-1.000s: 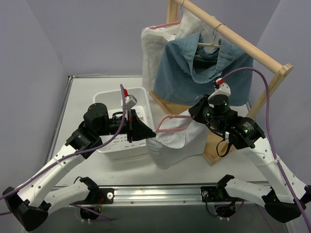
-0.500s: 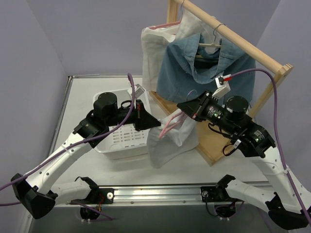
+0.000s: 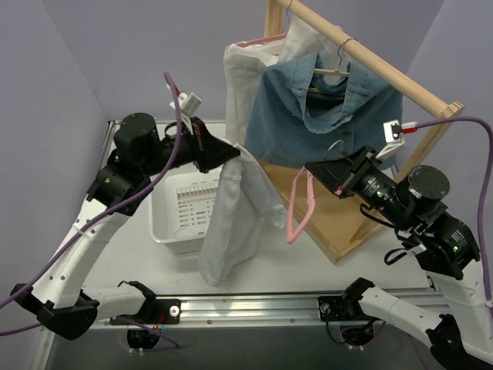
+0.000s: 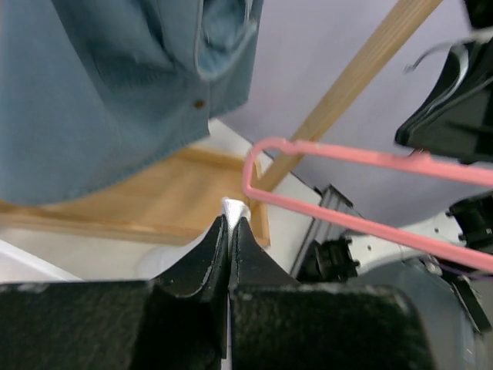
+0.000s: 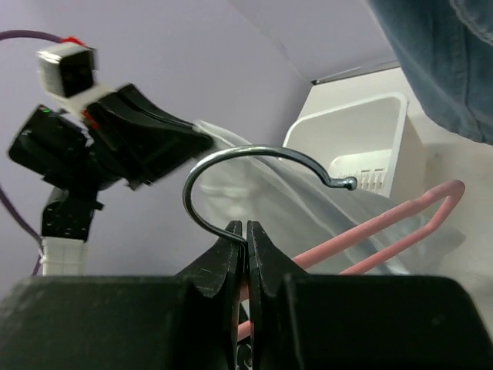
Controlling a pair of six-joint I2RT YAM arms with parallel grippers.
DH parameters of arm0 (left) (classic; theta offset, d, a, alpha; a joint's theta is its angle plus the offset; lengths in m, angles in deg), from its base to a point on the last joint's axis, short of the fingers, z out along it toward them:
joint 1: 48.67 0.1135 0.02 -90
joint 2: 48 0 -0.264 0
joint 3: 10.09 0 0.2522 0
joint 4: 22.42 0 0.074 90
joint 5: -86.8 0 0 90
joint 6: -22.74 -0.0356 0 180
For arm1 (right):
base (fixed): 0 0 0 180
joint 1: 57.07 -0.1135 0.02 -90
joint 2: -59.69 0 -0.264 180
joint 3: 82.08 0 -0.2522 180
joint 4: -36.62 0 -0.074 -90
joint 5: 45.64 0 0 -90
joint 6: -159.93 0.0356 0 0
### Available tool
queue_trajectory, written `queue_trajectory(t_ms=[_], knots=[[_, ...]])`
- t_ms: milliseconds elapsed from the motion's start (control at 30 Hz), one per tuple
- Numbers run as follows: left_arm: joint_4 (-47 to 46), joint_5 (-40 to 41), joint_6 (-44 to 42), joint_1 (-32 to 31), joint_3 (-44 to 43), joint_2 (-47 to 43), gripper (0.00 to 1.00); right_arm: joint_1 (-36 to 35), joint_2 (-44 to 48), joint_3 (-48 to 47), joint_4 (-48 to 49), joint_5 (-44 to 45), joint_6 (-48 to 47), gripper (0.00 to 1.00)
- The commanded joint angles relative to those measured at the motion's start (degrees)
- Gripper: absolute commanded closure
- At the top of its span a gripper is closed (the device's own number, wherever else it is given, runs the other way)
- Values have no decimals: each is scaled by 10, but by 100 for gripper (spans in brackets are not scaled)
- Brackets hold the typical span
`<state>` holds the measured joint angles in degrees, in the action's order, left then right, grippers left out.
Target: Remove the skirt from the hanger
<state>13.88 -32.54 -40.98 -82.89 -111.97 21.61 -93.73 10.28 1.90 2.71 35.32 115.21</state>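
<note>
My left gripper is shut on the top edge of a white skirt, which hangs free over the table; the pinched cloth shows between the fingertips in the left wrist view. My right gripper is shut on the metal hook of a pink hanger, held up to the right, apart from the skirt. The hanger also shows in the left wrist view and in the right wrist view. The skirt hangs behind the hanger there.
A white plastic basket stands under the left arm. A wooden clothes rack at the back right carries a denim shirt and white garments. Its wooden base board lies under the right gripper.
My left gripper has risen with the skirt. My right gripper has moved right with the hanger. The skirt has come off the hanger and hangs free.
</note>
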Motion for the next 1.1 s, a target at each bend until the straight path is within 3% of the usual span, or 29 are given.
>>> queue_trajectory(t_ms=[0, 267, 667, 1067], knots=[[7, 23, -40, 39, -109, -4, 98, 4, 18, -9, -35, 50, -24, 100], [32, 68, -58, 117, -207, 27, 98, 4, 26, 9, -50, 65, -27, 100], [90, 153, -151, 136, -295, 71, 98, 5, 19, 12, -56, 69, -41, 100], [99, 191, -178, 137, -362, 59, 98, 4, 21, 41, -36, 58, -25, 100]])
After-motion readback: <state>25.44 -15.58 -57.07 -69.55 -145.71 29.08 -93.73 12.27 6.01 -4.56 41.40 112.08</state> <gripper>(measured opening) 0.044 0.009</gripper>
